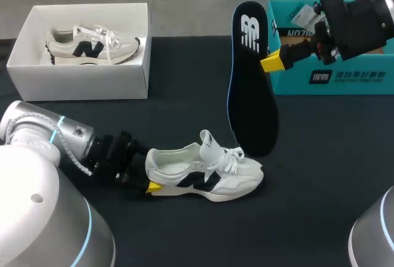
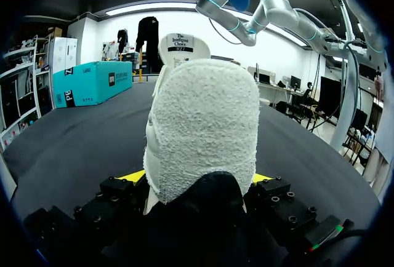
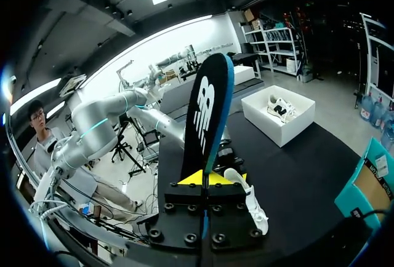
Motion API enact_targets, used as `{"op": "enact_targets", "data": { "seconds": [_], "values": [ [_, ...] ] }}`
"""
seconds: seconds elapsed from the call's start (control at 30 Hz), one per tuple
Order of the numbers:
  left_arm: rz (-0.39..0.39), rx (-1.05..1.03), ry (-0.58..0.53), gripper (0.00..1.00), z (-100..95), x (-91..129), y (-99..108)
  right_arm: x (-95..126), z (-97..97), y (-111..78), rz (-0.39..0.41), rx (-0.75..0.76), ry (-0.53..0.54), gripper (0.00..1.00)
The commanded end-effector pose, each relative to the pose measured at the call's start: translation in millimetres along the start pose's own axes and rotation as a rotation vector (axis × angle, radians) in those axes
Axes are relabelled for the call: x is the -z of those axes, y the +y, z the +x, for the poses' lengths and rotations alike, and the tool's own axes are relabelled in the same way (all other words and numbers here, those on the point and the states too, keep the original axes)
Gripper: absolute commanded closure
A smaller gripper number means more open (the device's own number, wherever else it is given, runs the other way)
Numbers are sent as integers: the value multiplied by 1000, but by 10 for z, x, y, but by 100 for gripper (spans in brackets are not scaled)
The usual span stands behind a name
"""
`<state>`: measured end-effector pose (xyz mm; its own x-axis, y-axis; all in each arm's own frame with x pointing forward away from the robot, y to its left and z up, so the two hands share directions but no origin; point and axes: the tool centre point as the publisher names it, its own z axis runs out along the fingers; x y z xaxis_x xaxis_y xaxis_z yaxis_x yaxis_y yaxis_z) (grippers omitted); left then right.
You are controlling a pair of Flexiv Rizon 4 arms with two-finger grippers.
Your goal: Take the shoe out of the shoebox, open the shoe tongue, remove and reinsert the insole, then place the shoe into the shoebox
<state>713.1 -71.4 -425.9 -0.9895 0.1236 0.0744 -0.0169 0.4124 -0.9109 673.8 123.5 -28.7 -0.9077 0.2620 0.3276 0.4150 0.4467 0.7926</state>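
Observation:
A white sneaker with a dark logo lies on its sole on the black table, toe to the right and tongue pulled up. My left gripper is at its heel. In the left wrist view the heel fills the gap between the two yellow tips, which press it from both sides. My right gripper is shut on the edge of a black insole, which hangs upright above the table behind the sneaker. The insole rises from the right gripper, logo facing out. The white shoebox stands at the back left.
A second white sneaker lies inside the shoebox. A teal cardboard box stands at the back right, just behind my right gripper. Bare black table lies in front of and to the right of the sneaker.

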Motion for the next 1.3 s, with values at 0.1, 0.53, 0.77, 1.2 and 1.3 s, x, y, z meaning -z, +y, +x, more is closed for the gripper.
{"op": "enact_targets", "data": {
  "seconds": [0.1, 0.53, 0.77, 1.2, 1.3],
  "values": [
    [-1, 0, -1, 100, 4, -6, 9, -21, -12, 9, 2, -1, 1, 100],
    [-1, 0, -1, 100, 4, -6, 9, -21, -12, 9, 2, -1, 1, 100],
    [-2, 1, 2, 0, -7, 22, 5, -21, -12, 9, 2, -1, 1, 100],
    [-148, 16, 3, 0, -31, 244, -88, -21, -12, 9, 2, -1, 1, 100],
    [-148, 16, 3, 0, -31, 244, -88, -21, -12, 9, 2, -1, 1, 100]
  ]
}}
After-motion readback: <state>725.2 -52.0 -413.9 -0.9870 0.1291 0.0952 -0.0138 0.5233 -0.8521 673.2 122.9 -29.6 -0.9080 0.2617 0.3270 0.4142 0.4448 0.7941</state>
